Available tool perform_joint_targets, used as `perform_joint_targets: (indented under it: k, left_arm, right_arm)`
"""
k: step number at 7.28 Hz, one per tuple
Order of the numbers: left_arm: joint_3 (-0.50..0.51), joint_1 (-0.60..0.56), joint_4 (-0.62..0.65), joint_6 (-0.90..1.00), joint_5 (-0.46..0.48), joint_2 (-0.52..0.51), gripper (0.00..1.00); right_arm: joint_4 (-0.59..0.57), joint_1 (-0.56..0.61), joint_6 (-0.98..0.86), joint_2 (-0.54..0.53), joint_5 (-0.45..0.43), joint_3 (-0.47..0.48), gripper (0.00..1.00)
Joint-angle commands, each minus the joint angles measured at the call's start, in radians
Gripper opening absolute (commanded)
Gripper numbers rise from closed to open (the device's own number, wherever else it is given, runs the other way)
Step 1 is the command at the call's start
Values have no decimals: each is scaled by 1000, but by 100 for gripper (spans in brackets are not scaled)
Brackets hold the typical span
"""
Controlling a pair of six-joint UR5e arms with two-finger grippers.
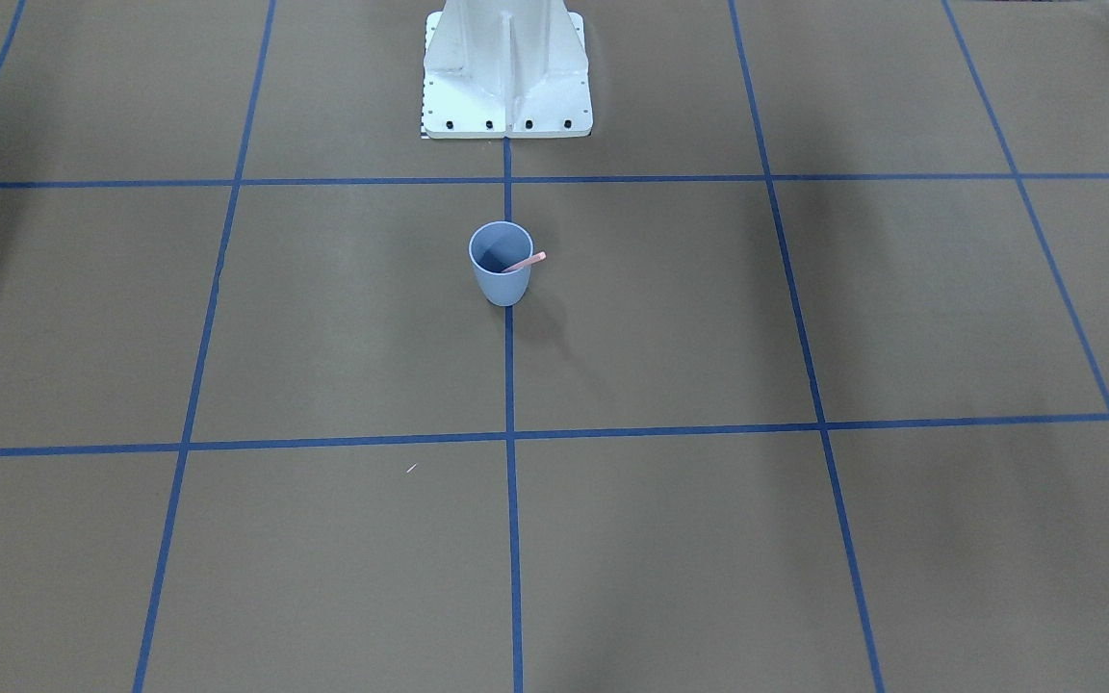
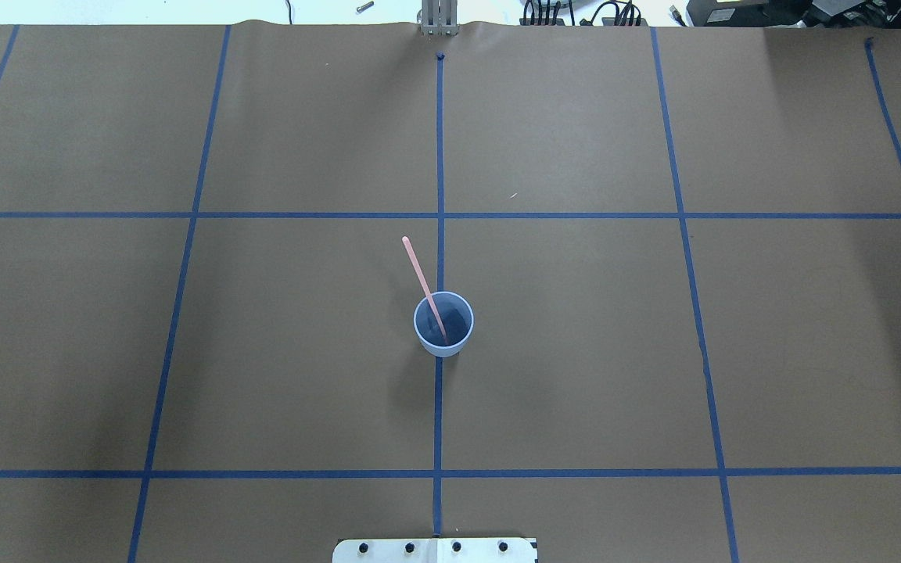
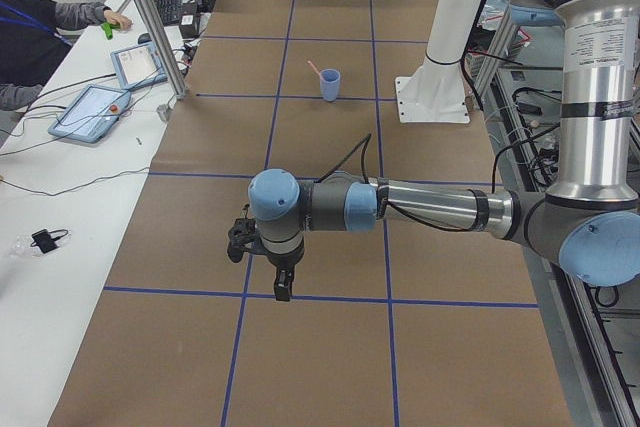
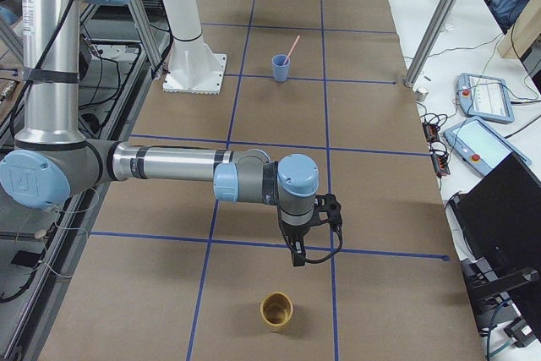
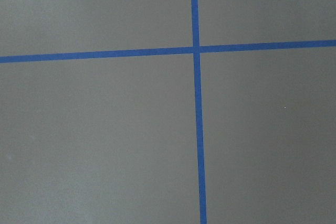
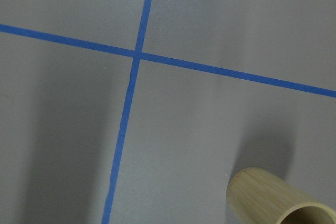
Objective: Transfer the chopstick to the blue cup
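chopstick [image 2: 423,285] is in the blue cup [image 1: 502,284]: lower end down inside, shaft leaning on the rim, upper end sticking out toward the robot's left and away from the base. Nothing is holding it.

left gripper [image 3: 282,292]: shows only in the left side view, hanging fingers-down over a tape line [image 3: 330,298] near the table's left end, well apart from the cup. Can't tell whether the fingers are apart or together. Its wrist cam shows only brown paper and a tape crossing.

right gripper [image 4: 297,258]: shows only in the right side view, fingers-down near the table's right end, also well apart from the cup. Finger state can't be judged here either. A bamboo cup [image 4: 276,310] stands upright on the table near it, not touching; the right wrist cam catches that cup at its lower right corner.

blue cup is upright on the centre tape line, in front of the white robot base [image 1: 506,67], on the brown-papered table [image 2: 184,352] with its blue grid.

Left side view: a person's sleeve [image 3: 80,15] at a side bench, with a tablet [image 3: 90,112] lying there.
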Motion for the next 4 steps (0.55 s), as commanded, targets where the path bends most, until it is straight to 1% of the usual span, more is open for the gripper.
perform_joint_targets:
  k: [1,2,4]
  left_arm:
    - [-12,1,-4,1,0,-2,99]
    - [-14,-1,-4,1,0,0,99]
    - [-14,-1,-4,1,0,0,99]
  right_arm:
    - [0,0,6,-14,3,-3,100]
    - [-1,0,8,-16,6,-11,100]
    - [0,0,5,-28,67,-6,100]
